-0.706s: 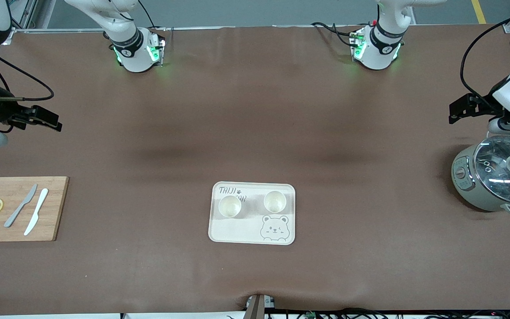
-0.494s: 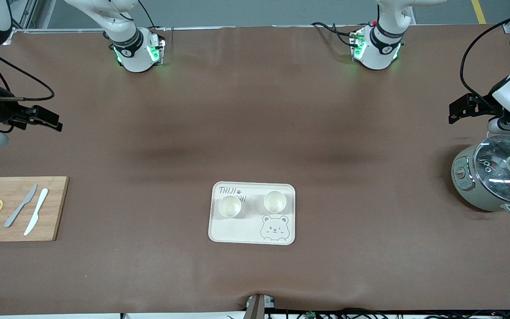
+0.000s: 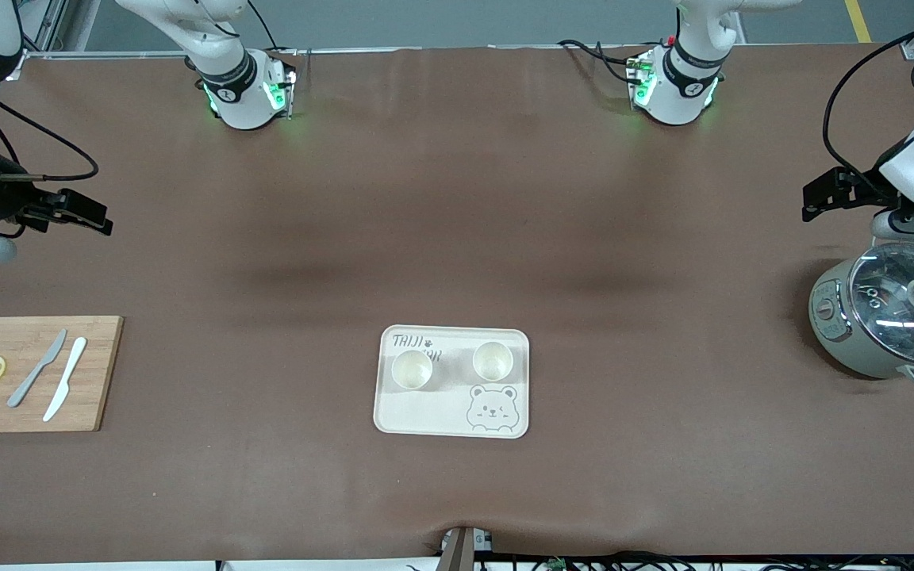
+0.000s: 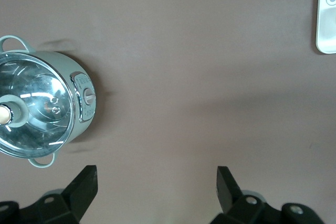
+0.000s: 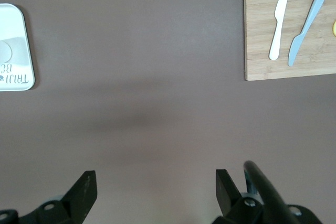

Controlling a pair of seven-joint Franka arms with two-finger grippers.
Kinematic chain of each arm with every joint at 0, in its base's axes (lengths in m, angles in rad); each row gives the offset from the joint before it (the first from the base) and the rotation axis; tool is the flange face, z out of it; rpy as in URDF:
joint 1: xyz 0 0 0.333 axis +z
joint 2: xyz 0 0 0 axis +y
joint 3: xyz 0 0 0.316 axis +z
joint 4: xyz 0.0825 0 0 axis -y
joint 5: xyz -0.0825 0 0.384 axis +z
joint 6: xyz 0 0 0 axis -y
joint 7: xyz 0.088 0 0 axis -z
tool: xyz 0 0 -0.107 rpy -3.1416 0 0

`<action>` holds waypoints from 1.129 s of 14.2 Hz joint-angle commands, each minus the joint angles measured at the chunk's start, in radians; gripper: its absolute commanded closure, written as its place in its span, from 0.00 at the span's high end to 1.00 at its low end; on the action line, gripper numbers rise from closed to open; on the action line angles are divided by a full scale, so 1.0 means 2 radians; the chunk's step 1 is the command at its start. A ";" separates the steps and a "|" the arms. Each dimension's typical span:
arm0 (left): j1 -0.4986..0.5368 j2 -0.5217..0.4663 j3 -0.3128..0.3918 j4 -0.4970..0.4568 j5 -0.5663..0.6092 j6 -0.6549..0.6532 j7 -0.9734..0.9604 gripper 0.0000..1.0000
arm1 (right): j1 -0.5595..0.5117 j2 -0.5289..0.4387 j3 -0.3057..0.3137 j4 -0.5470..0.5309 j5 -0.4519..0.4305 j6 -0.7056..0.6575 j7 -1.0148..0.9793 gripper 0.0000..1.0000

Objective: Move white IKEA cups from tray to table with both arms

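Note:
Two white IKEA cups stand upright side by side on a cream bear-printed tray [image 3: 451,416] at mid-table, one [image 3: 412,369] toward the right arm's end and one [image 3: 493,361] toward the left arm's end. Neither gripper touches them. My left gripper [image 3: 816,198] hangs open and empty over bare table beside the pot; in the left wrist view, the left gripper [image 4: 156,182] has only tabletop between its fingers. My right gripper [image 3: 92,214] hangs open and empty over bare table at the right arm's end. The right gripper [image 5: 156,184] also frames only tabletop.
A grey-green pot with a glass lid [image 3: 889,319] sits at the left arm's end and also shows as the pot [image 4: 37,108]. A wooden cutting board [image 3: 28,412] holds two knives and lemon slices at the right arm's end. A tray corner [image 5: 16,77] shows in the right wrist view.
The left arm has not moved. The cups, tray and right arm have not moved.

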 commanded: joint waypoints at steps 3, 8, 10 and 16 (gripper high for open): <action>-0.030 0.049 -0.023 0.045 0.014 0.002 -0.063 1.00 | -0.001 -0.014 0.003 -0.015 0.008 0.007 0.003 1.00; -0.092 0.115 -0.034 0.086 0.034 0.005 -0.141 1.00 | -0.001 -0.013 0.003 -0.014 0.007 0.009 0.003 1.00; -0.112 0.151 -0.035 0.116 0.033 0.009 -0.178 1.00 | -0.001 -0.013 0.003 -0.015 0.006 0.009 0.004 1.00; -0.150 0.214 -0.036 0.145 0.031 0.074 -0.229 1.00 | 0.001 -0.013 0.003 -0.014 0.006 0.009 0.004 1.00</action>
